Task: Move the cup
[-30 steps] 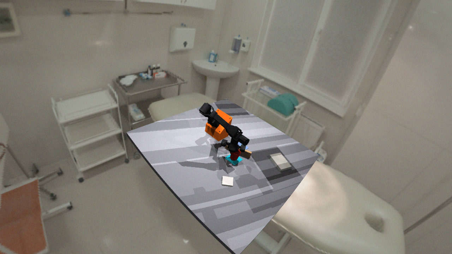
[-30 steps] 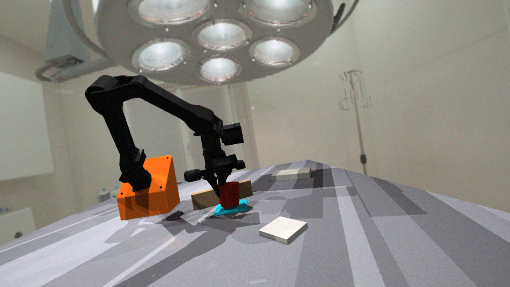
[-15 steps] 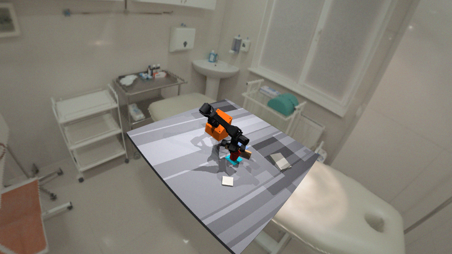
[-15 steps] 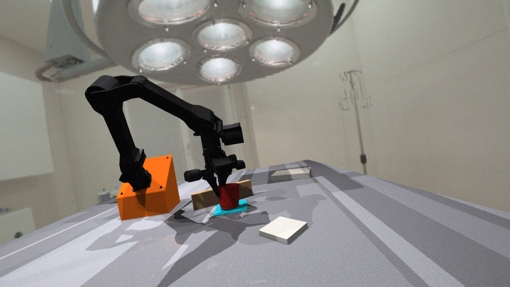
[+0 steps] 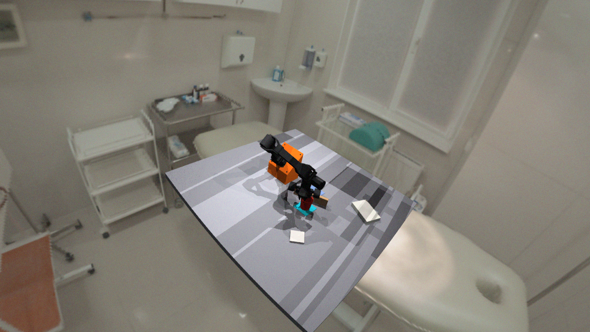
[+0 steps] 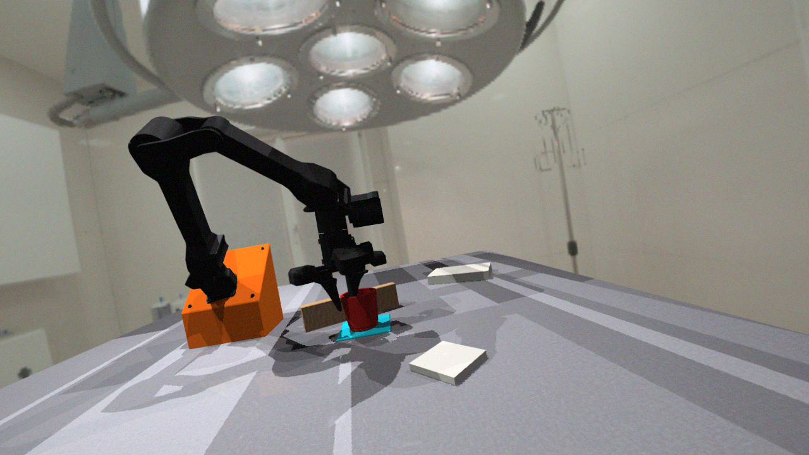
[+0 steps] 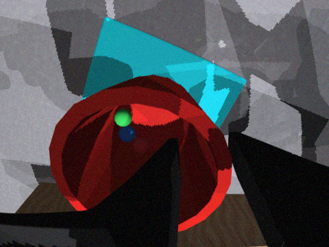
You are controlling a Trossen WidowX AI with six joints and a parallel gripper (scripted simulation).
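The gripper [image 7: 201, 151] stands spread, straddling the cup [image 6: 360, 308] wall without pinching it. The cup rests upright on the cyan pad [image 6: 364, 330] mid-counter, toward the far edge. Treat it as light, rigid, tippable; take hold only at the rim wall, keeping the marbles [image 7: 125, 125] level.

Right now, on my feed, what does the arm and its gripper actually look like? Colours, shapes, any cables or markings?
The arm is matte black all over, built of blocky, faceted links, and mounted on an orange wedge-shaped base with small dark screw dots. The gripper has two black fingers tapering to points. No cables or markings show.
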